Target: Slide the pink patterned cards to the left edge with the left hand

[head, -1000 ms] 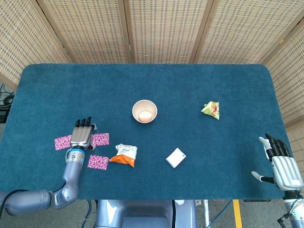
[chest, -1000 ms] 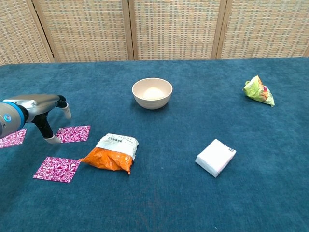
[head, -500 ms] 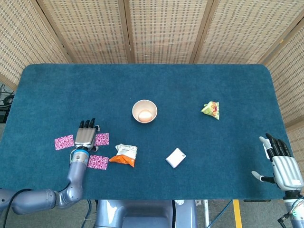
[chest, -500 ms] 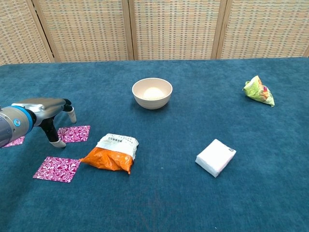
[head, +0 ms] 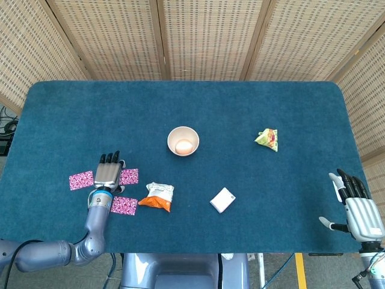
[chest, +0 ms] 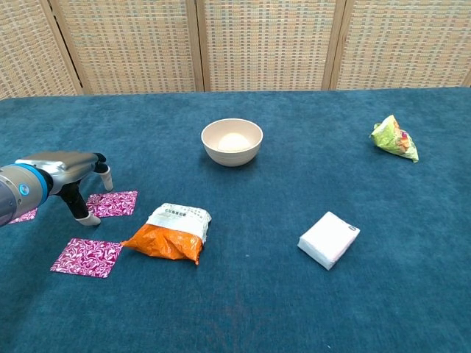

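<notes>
Three pink patterned cards lie at the table's front left: one at the left (head: 80, 180), one in the middle (head: 129, 176) (chest: 114, 204) and one nearer the front (head: 124, 205) (chest: 87, 257). My left hand (head: 108, 171) (chest: 68, 173) rests between the left and middle cards, fingers spread and pointing down. Its thumb tip (chest: 87, 218) is on the cloth at the middle card's left edge. It holds nothing. My right hand (head: 356, 208) rests at the front right corner with its fingers apart and empty.
An orange snack bag (head: 157, 196) (chest: 172, 234) lies just right of the cards. A beige bowl (head: 183, 141) (chest: 232, 143) sits mid-table, a white box (head: 222, 200) (chest: 328, 240) lies in front, and a green packet (head: 267, 138) (chest: 394, 138) lies to the right.
My left hand has shifted a little to the right, toward the middle card, then settled. The cards have not moved. The right hand is still.
</notes>
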